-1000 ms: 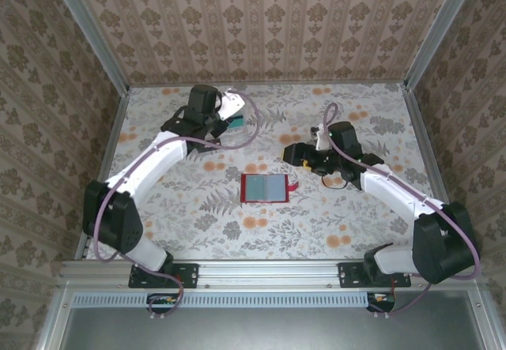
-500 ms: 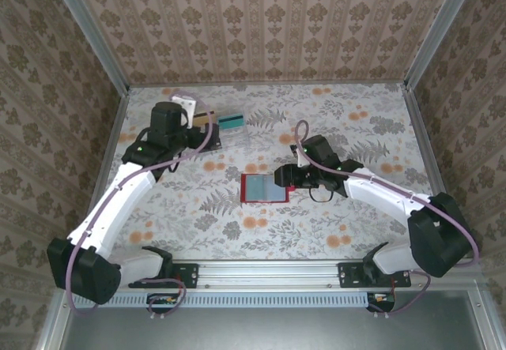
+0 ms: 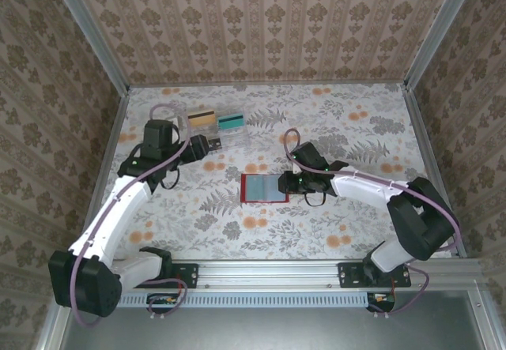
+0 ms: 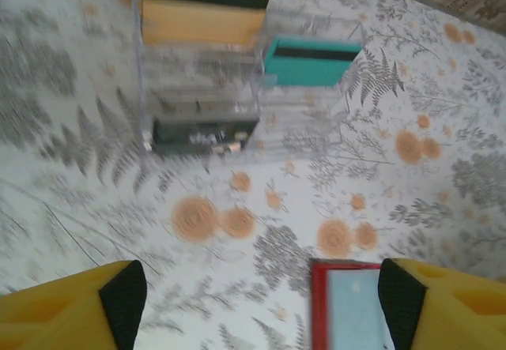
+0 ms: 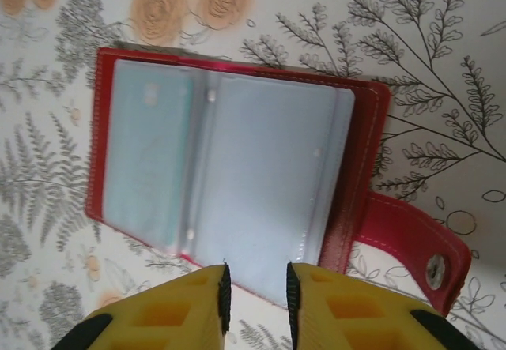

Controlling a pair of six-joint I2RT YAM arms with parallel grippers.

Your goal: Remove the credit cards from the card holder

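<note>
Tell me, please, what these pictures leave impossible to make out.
- Right wrist: cloudy sleeves of the card holder hide whether a card remains.
- Right wrist: whether the right gripper pinches a sleeve; its fingers cover the edge.
- Left wrist: print on the black card, blurred.

Tan card, teal card, black card in clear tray, card holder below, fingers spread wide

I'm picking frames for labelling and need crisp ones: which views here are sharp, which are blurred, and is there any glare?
Left wrist view: motion blur, the table pattern smeared at left, clear tray and card holder soft. Right wrist view: sharp, stitching and snap crisp, faint sheen on the plastic sleeves. Top view: even light, soft shadows, no glare.
</note>
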